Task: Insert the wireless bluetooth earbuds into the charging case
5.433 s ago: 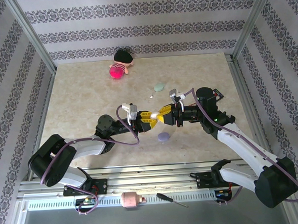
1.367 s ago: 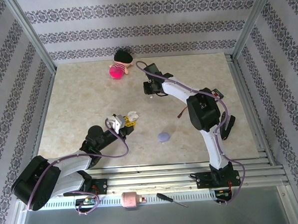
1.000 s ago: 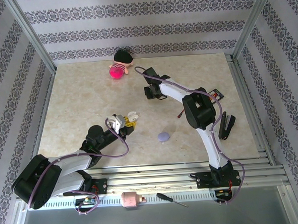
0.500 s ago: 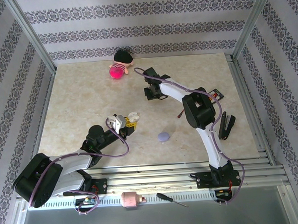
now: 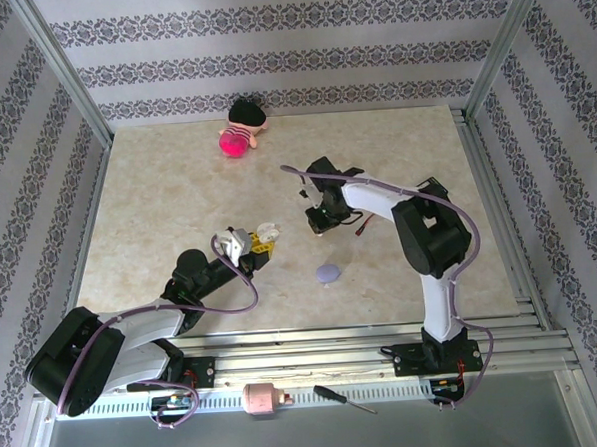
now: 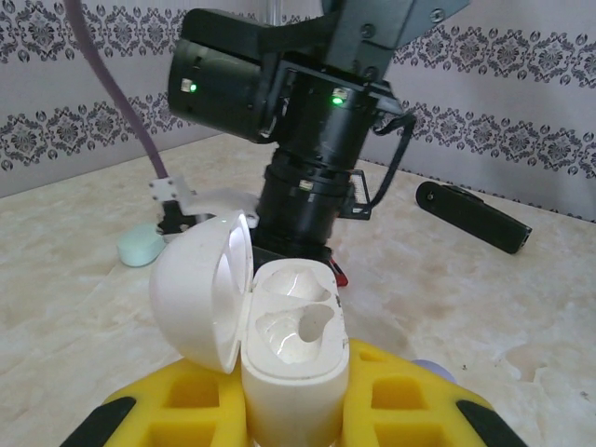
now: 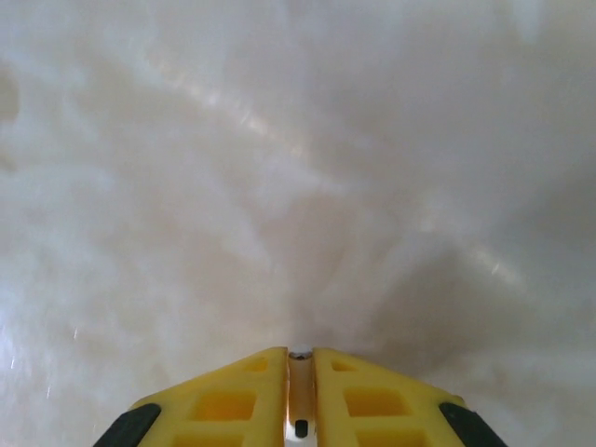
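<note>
Two wells, both apparently empty, lie exposed in the open white charging case, which the left gripper clamps upright near the middle of the table. Beyond it, the right gripper has moved away from the case and down close to the table. Its jaws are now drawn almost together on what looks like a tiny pale earbud, but another grasp comes before insertion.
</note>
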